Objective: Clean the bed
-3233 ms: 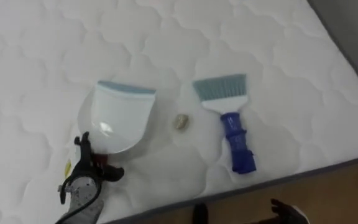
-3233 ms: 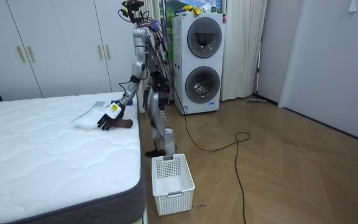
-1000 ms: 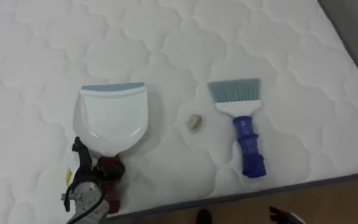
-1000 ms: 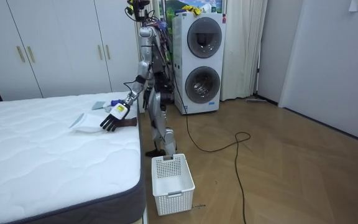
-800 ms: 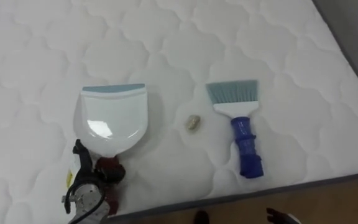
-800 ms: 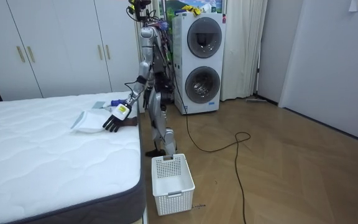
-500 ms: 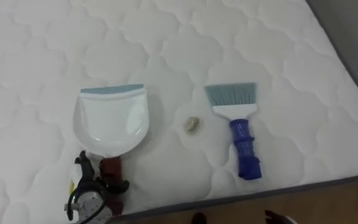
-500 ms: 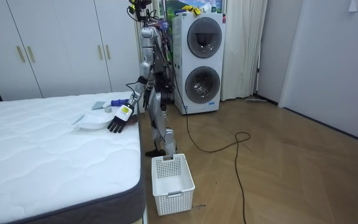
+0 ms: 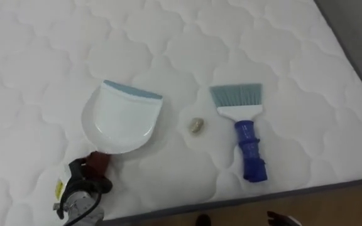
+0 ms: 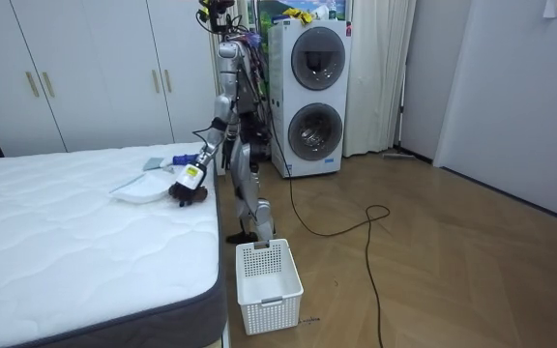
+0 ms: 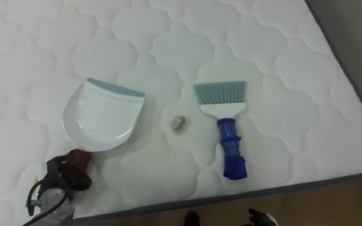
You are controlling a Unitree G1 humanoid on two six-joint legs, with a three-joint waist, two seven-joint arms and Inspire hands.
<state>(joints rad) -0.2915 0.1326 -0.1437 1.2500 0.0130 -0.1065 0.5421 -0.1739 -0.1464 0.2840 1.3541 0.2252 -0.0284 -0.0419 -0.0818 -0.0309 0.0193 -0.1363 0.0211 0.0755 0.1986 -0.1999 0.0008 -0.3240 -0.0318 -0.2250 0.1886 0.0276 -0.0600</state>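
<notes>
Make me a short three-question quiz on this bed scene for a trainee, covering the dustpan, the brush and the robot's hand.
1. True or false: the blue-handled brush lies flat on the mattress with no hand on it.
2. What lies between the white dustpan and the brush? A: a small beige lump. B: a sock. C: a cup.
3. Fill in the blank: the left hand holds the dustpan by its dark red ____.

Key: 1 true. 2 A. 3 handle.
</notes>
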